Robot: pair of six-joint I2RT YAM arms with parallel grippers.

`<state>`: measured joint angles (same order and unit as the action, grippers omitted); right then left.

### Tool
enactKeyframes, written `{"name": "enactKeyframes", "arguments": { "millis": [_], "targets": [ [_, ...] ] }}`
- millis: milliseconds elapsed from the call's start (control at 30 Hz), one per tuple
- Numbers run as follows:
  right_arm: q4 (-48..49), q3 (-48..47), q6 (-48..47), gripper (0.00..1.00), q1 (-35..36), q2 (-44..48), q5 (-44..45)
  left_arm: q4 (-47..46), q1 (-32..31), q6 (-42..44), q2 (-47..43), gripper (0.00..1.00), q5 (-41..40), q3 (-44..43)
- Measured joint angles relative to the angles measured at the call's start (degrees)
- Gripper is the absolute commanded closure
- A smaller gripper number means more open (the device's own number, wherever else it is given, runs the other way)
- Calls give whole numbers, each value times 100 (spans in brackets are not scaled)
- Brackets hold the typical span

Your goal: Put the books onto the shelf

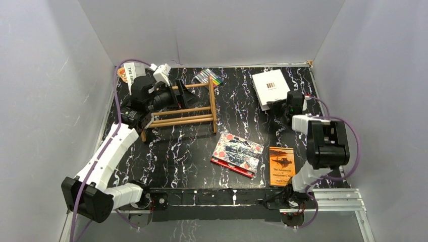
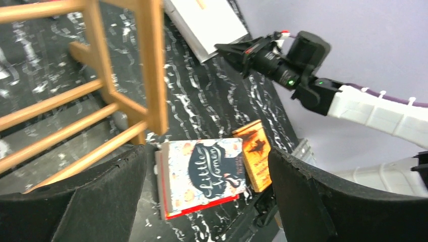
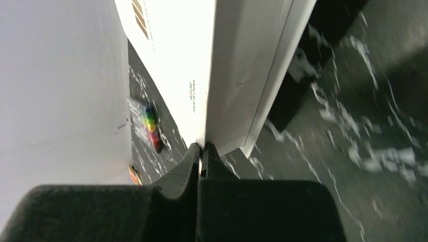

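At the far right of the table (image 1: 181, 156), seeing the plain white book (image 1: 271, 86) lying with the right gripper (image 3: 202, 151) pinched shut at its near corner. Looks stiff, lightish, slick; better gripped across the whole page block. Also spotting the left gripper (image 2: 208, 154) gaping wide by the shelf (image 1: 213, 108).

Left arm (image 1: 113, 148), right arm (image 1: 308, 176): white shells, purple cables (image 2: 371, 91); left hand (image 2: 207, 196), right hand (image 3: 202, 159) black.

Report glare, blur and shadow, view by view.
Top external: even, soft light, table marbling readable, only faint shadow under the shelf. Left wrist: near rails smeared, the left gripper fingers dark and unfocused, the red patterned book sharper. Right wrist: the plain white book blown out by glare, the table streaked with blur.
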<state>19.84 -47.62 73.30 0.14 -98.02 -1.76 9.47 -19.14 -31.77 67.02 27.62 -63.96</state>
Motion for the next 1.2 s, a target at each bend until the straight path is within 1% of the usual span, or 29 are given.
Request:
{"name": "enactKeyframes", "arguments": {
  "millis": [67,200,233,267,300,333,367,433,533,700,733,800,867,933,1067,1200],
  "targets": [
    [-24,376,90,100,114,398,4,-7,-234,-22,39,14,-63,-170],
    [-136,949,221,100,238,1115,0,-66,-940,-68,269,14,-378,-564],
    [-192,1073,240,98,267,1309,-2,-87,-1095,-83,343,14,-448,-625],
    [-247,1182,254,94,291,1493,-15,-98,-1309,-94,463,14,-573,-704],
    [-302,1268,256,85,304,1646,-39,-122,-1510,-111,603,15,-688,-787],
    [-352,1338,254,72,319,1779,-63,-136,-1709,-131,774,15,-807,-883],
    [-396,1386,249,62,328,1878,-87,-142,-1899,-146,964,15,-940,-990],
    [-592,1488,184,50,337,2107,-144,-153,-2212,-170,1360,15,-1189,-1211],
    [-879,1567,42,45,341,2378,-142,-111,-2634,-214,2041,15,-1572,-1716],
    [-1576,1541,-498,44,339,2835,59,70,-3108,-308,3062,15,-2275,-2769],
    [-1784,1497,-675,42,339,2927,160,109,-3176,-341,3263,15,-2439,-3001],
    [-2157,1342,-1067,34,337,3097,391,195,-3279,-409,3606,15,-2743,-3375],
    [-2472,1067,-1517,21,337,3220,717,286,-3353,-498,3921,14,-3023,-3676],
    [-2743,675,-1996,12,330,3233,1080,363,-3373,-597,4216,13,-3254,-3930],
    [-2966,-197,-3014,9,166,2920,1440,533,-3368,-793,4868,12,-3587,-4461],
    [-2990,-955,-3882,7,-372,2208,1165,638,-3355,-942,5519,11,-3775,-4942]
  ]
}}
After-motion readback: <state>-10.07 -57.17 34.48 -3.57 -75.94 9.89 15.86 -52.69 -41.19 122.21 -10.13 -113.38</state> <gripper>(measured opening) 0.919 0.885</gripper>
